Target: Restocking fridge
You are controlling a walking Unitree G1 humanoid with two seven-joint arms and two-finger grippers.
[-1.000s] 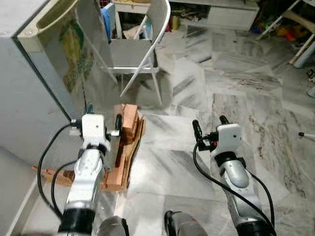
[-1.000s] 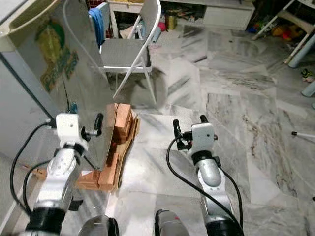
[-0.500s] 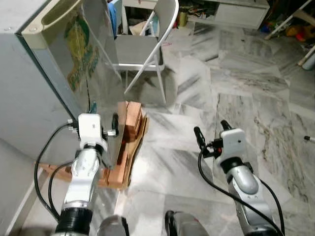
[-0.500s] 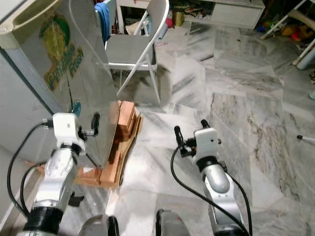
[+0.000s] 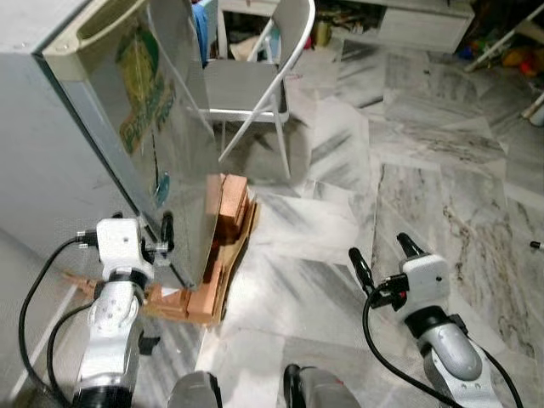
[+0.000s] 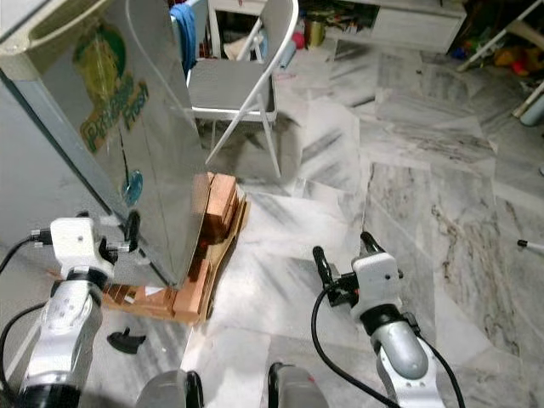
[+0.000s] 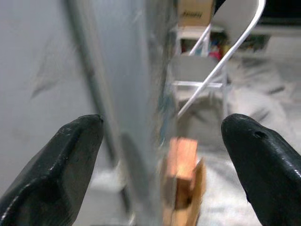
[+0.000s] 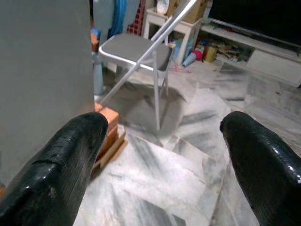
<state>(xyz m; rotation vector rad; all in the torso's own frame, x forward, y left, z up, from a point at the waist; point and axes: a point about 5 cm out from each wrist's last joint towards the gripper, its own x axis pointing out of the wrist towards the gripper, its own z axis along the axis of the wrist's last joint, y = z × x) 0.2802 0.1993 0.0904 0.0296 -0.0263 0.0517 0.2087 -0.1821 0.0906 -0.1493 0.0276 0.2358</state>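
Note:
The tall grey fridge [image 5: 161, 127] stands at the left, with a green and yellow sticker on its shiny face. Its base rests on a stack of bricks and wooden boards [image 5: 223, 212]. My left gripper [image 5: 143, 228] is open at the fridge's lower near corner. In the left wrist view the fridge's edge [image 7: 117, 70] runs between the spread fingers [image 7: 70, 155], and nothing is held. My right gripper [image 5: 381, 252] is open and empty over the marble floor, well to the right of the fridge.
A white folding chair [image 5: 246, 85] stands behind the fridge, with a blue cloth [image 6: 184, 25] hanging beside it. A small black object [image 6: 126, 342] lies on the floor near my left arm. Marble floor [image 5: 442, 153] stretches to the right; shelves and clutter line the far wall.
The camera has shifted. Both arms have shifted a little at about the same height. The left gripper is still at the fridge's near corner.

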